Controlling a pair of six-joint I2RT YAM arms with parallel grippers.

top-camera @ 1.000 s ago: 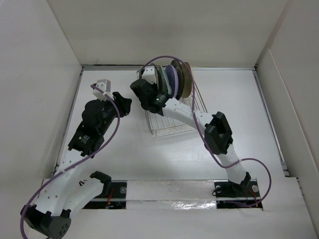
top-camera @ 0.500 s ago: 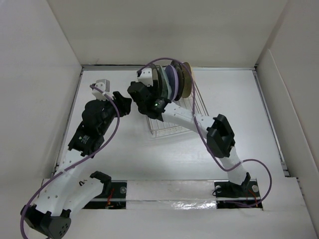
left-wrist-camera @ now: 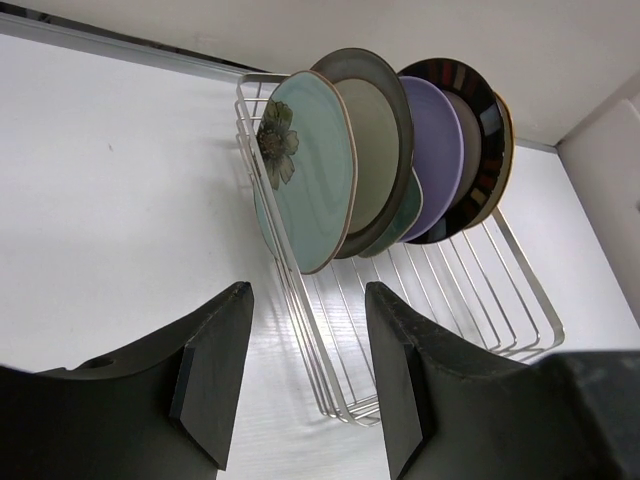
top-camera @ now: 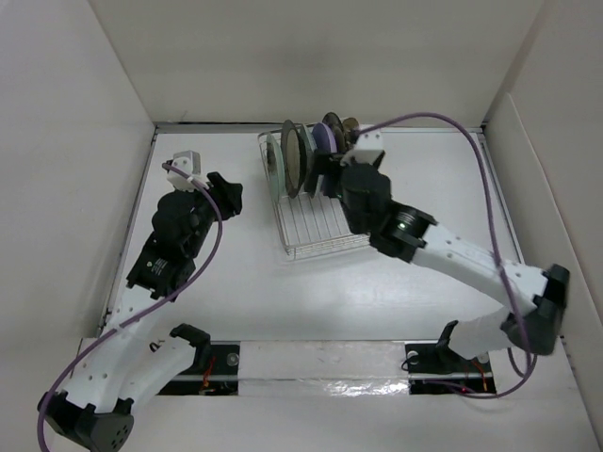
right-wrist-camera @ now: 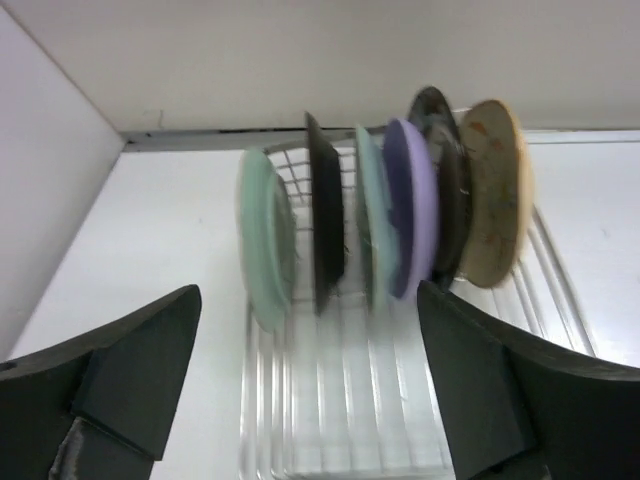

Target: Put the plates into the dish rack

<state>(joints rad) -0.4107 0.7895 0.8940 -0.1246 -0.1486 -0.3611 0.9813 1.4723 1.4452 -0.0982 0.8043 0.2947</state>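
Several plates [top-camera: 306, 158] stand on edge in a row at the far end of the dish rack [top-camera: 316, 235]. In the left wrist view the row runs from a mint plate [left-wrist-camera: 305, 170] with a flower, through a dark-rimmed one [left-wrist-camera: 378, 130] and a lavender one [left-wrist-camera: 437, 150], to a tan one [left-wrist-camera: 504, 150]. My left gripper [left-wrist-camera: 305, 385] [top-camera: 231, 193] hangs open and empty left of the rack [left-wrist-camera: 430, 300]. My right gripper [right-wrist-camera: 310, 385] [top-camera: 350, 179] is open wide and empty. It faces the plates edge-on, mint [right-wrist-camera: 262, 240] on the left, tan [right-wrist-camera: 495, 190] on the right, above the rack [right-wrist-camera: 340, 420].
White walls [top-camera: 85, 141] close in the table on the left, back and right. A purple cable [top-camera: 443, 122] arcs over the right arm. The right arm's elbow [top-camera: 537, 301] sits far out to the right.
The right arm swung from the rack's left side to its right, its elbow going far right, and its jaws opened wide. The left gripper opened slightly and barely moved.
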